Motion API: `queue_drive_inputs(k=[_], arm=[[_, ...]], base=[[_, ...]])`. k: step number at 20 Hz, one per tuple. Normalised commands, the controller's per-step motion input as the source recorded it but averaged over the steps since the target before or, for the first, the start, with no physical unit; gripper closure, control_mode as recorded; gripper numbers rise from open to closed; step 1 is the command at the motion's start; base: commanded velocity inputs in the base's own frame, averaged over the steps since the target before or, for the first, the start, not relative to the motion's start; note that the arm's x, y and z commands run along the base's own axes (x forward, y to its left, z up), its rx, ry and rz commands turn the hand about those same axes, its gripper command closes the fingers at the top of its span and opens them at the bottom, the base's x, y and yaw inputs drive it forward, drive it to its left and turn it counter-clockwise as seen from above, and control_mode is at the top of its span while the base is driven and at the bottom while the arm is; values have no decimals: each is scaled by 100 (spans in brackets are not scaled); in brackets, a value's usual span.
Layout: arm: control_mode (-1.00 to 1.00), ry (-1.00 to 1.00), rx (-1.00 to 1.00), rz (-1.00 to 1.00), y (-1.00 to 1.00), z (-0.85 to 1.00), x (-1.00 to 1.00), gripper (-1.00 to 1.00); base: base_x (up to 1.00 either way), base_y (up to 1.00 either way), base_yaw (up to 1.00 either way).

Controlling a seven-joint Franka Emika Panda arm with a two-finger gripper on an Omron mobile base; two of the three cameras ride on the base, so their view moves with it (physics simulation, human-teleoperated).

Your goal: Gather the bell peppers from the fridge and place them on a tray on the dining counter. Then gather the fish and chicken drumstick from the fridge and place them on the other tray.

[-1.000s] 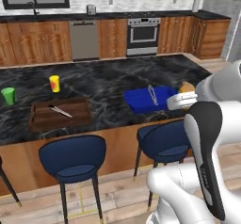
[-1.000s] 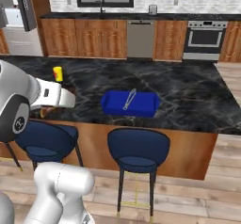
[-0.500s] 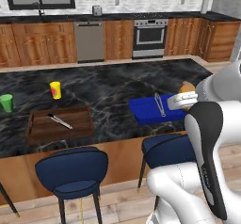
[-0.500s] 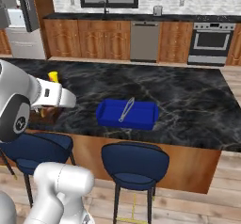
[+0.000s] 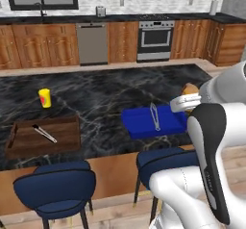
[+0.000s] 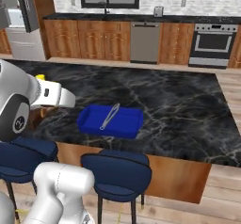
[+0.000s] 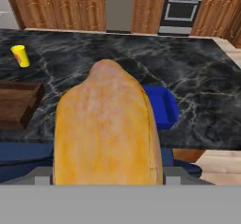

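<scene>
One drumstick (image 7: 106, 129) in gripper, near counter (image 5: 96, 93) edge, blue tray (image 5: 144, 124) ahead.

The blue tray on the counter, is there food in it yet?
No food yet. The blue rectangular tray on the black marble counter holds just metal tongs.

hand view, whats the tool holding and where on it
The tool holds the chicken drumstick by its wide near end; the narrower tip points away toward the blue tray. The fingertips themselves are hidden behind the meat.
</scene>
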Motion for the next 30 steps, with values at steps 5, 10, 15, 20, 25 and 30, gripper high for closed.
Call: queue_drive_inputs(k=[5,10,15,20,25,30], arm=[[100,0,0,0,0,0,0,100],[100,0,0,0,0,0,0,100],[100,0,0,0,0,0,0,100],[-100,33,0,0,-2,-38,67,100],[-100,30,0,0,0,-40,81,100],[-100,7,0,0,15,-66,83,100]], base=[[19,-42,7],[29,-9,0],[61,-4,0],[0,0,0],[0,0,0],[0,0,0]])
